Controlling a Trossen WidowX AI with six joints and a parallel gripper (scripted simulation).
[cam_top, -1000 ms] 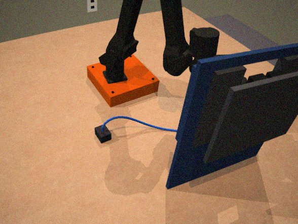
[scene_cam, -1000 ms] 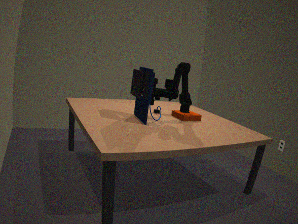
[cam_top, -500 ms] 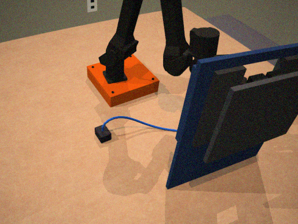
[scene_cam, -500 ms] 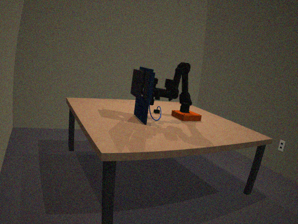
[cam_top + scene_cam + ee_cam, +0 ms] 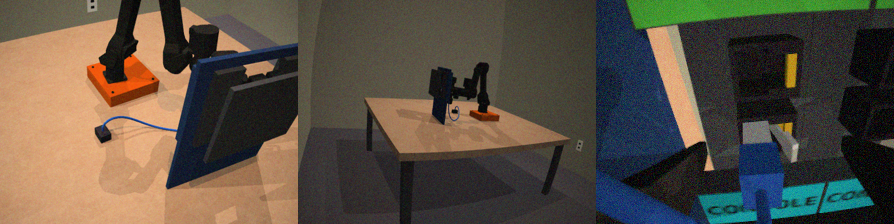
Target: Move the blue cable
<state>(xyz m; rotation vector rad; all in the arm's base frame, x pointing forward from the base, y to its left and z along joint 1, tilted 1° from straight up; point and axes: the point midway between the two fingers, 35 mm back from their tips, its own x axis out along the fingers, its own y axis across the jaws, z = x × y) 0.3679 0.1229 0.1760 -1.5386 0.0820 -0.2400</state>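
Observation:
In the wrist view the blue plug (image 5: 761, 167) stands with its grey nose (image 5: 756, 133) in the lower of two dark port openings. It is just above a cyan CONSOLE label (image 5: 806, 202). Its pale tab (image 5: 786, 143) sticks out to the right. The upper opening (image 5: 763, 62) is empty. My gripper (image 5: 774, 145) is open, with one dark finger on each side of the plug and clear of it. The blue cable (image 5: 764, 207) (image 5: 137, 121) (image 5: 452, 115) runs from the plug down to a small black box (image 5: 103, 134) (image 5: 455, 111) on the table. In the top view the rack hides the gripper.
The blue rack panel (image 5: 187, 121) (image 5: 439, 109) stands upright on the table with the dark servers (image 5: 253, 114) on it. The arm's orange base (image 5: 132, 88) (image 5: 484, 115) is behind the cable. More dark ports (image 5: 868, 107) show at the right of the wrist view.

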